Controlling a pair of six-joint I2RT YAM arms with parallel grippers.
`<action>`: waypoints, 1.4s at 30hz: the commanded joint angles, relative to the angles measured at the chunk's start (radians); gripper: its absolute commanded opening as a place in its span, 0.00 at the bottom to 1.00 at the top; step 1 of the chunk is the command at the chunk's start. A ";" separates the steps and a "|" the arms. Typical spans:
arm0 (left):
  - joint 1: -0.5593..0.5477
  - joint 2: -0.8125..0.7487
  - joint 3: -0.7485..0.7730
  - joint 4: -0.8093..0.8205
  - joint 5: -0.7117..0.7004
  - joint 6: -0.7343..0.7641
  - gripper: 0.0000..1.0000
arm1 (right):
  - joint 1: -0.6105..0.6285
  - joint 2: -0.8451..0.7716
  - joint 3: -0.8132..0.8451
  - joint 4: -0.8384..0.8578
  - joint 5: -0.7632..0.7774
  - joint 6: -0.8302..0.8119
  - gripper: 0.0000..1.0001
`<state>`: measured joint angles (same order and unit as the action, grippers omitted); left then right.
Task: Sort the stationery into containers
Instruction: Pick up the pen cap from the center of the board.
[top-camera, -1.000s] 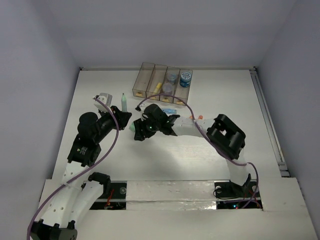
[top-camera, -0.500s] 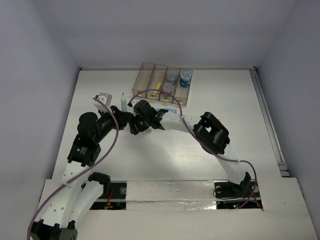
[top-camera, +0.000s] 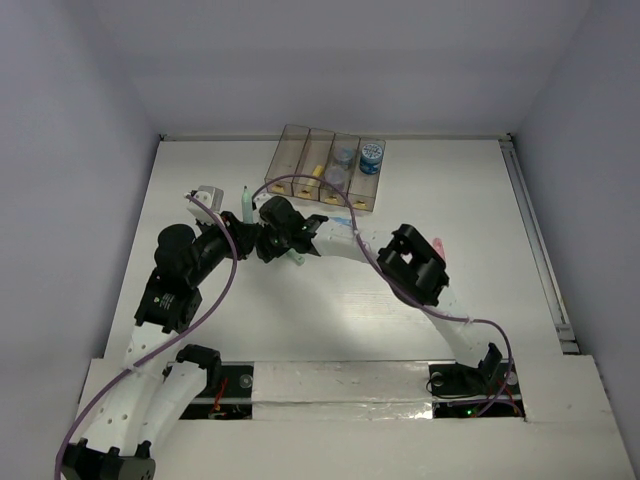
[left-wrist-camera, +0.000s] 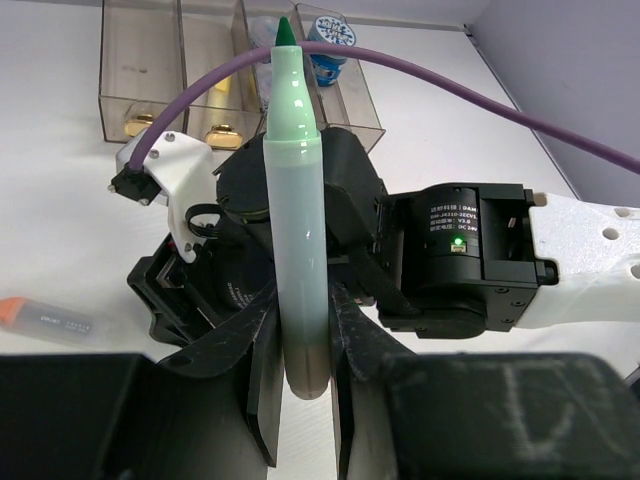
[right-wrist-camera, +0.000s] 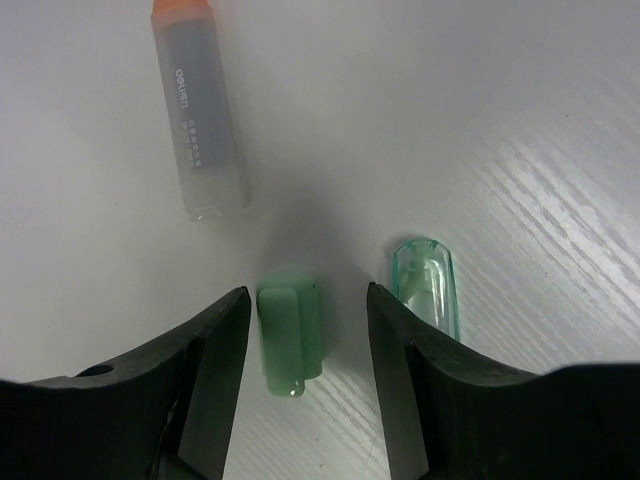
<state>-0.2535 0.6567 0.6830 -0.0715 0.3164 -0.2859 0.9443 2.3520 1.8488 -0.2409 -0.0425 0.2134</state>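
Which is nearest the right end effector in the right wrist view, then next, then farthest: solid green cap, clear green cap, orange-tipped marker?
1. Solid green cap: between the fingers of the right end effector.
2. Clear green cap: just outside one finger.
3. Orange-tipped marker: upper left, farthest.

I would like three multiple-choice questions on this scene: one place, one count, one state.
1. The small green cap lies: A) between the fingers of the right gripper B) on a roll C) on the orange marker.
2. Containers in the row: A) two B) four C) six.
3. The left gripper is: A) open B) shut on the green marker C) shut on a roll.
Key: 1A, it shows between the open jaws; 2B, four stand side by side; 3B, its fingers clamp the upright marker.
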 joint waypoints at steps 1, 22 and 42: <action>0.005 -0.009 0.041 0.052 0.006 -0.004 0.00 | 0.025 0.059 0.029 -0.104 0.091 -0.051 0.55; 0.023 -0.029 0.043 0.044 -0.016 -0.006 0.00 | 0.074 0.052 -0.011 -0.129 0.268 -0.049 0.22; 0.033 0.015 0.032 0.062 0.039 -0.019 0.00 | -0.031 -0.542 -0.434 0.362 0.276 0.188 0.09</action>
<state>-0.2272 0.6621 0.6830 -0.0704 0.3130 -0.2943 0.9760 1.9358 1.4750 -0.0624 0.2104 0.3317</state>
